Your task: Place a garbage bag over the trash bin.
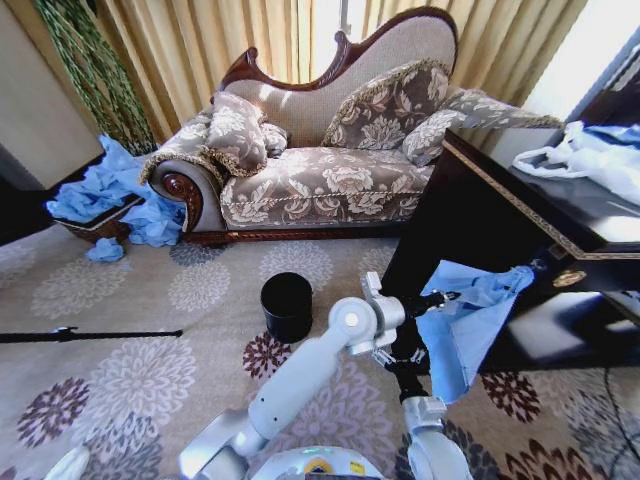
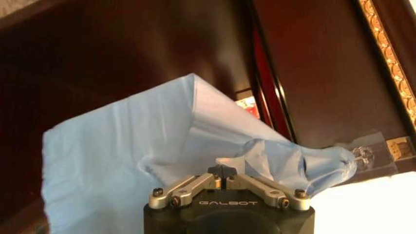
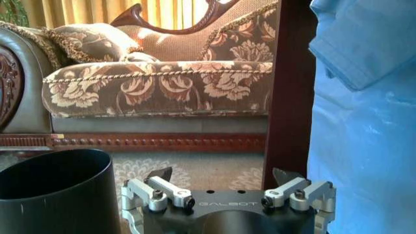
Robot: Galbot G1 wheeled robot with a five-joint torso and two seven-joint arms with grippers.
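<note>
**Blue bag held aloft beside the dark cabinet, bin waiting on the carpet**

A carved wooden chaise sofa [image 1: 330, 150], upholstered in floral brocade with corded trim and matching cushions, spans the back of the room in front of pleated gold curtains. To the robot's right stands a dark polished surface [image 1: 520, 215] with a gilt beaded edge; a white plastic bag [image 1: 590, 160] lies crumpled on top of it. The floor is a beige carpet [image 1: 130, 320] patterned with round floral medallions. At the sofa's left end a brown woven basket [image 1: 95, 228] overflows with a heap of blue bags [image 1: 110, 190].

The garbage bag [image 1: 465, 325], thin, smooth light-blue plastic with soft creases, hangs in the air against the dark front of the surface, to the right of the bin and well above the carpet. Its long axis runs slantwise: the upper end reaches up and to the right, and the wider sheet droops down toward the floor.

The trash bin [image 1: 287, 305], a plain black cylinder with a round rim, stands upright on the carpet in front of the sofa, mouth facing up, apart from the bag.

The left end effector [image 2: 224, 171] has its fingers pressed together, pinching a bunched fold of the bag. The right end effector [image 3: 224, 178] sits low, just beside the bin's rim, with its fingers spread wide and nothing between them.
</note>
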